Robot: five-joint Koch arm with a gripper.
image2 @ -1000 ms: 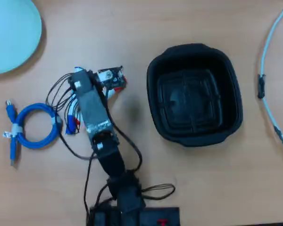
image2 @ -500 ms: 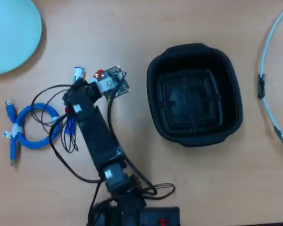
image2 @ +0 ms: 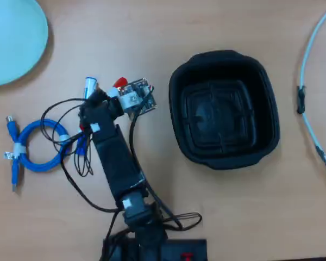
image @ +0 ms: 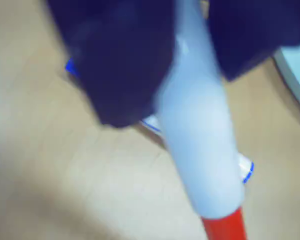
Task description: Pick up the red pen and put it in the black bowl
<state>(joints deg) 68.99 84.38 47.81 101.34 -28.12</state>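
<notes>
I am in the carrying step. In the wrist view my gripper is clenched on the thick white-barrelled marker with the red cap, the red pen; its barrel runs between the two dark jaws and the red cap points out below them, clear of the wooden table. From overhead only the red tip of the pen shows beside my gripper, which sits left of the large black rounded-square plastic bowl, near it but not yet over it.

The white marker with the blue cap and label lies on the table just left of my gripper, and I judge the blurred blue-edged shape under the pen in the wrist view to be the same marker.

Next I need to swing right, keep my grip firm, clear the raised rim and let go only once the pen hangs over the ridged bottom.

The black bowl is empty. The pale blue round plate at top left holds nothing that I can see.
</notes>
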